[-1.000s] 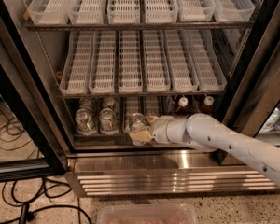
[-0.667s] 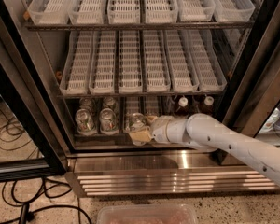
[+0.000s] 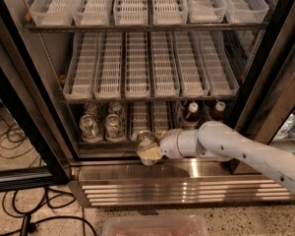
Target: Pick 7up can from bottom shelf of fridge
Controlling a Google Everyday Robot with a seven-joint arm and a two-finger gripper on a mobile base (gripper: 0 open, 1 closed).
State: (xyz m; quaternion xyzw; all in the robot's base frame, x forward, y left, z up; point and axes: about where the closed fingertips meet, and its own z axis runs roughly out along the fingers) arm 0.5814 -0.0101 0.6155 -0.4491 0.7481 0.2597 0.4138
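Grasp looks made: my gripper is clenched on the 7up can at the front lip of the fridge's bottom shelf. Left, I judge: drawing it clear outward.

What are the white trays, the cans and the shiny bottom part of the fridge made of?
The trays look like matte white plastic, with moulded slots. The cans seem to be aluminium: they have shiny silver tops. The bottom grille looks like steel, ribbed and mirror-bright. The gripper is at the bottom shelf's front edge, near the middle.
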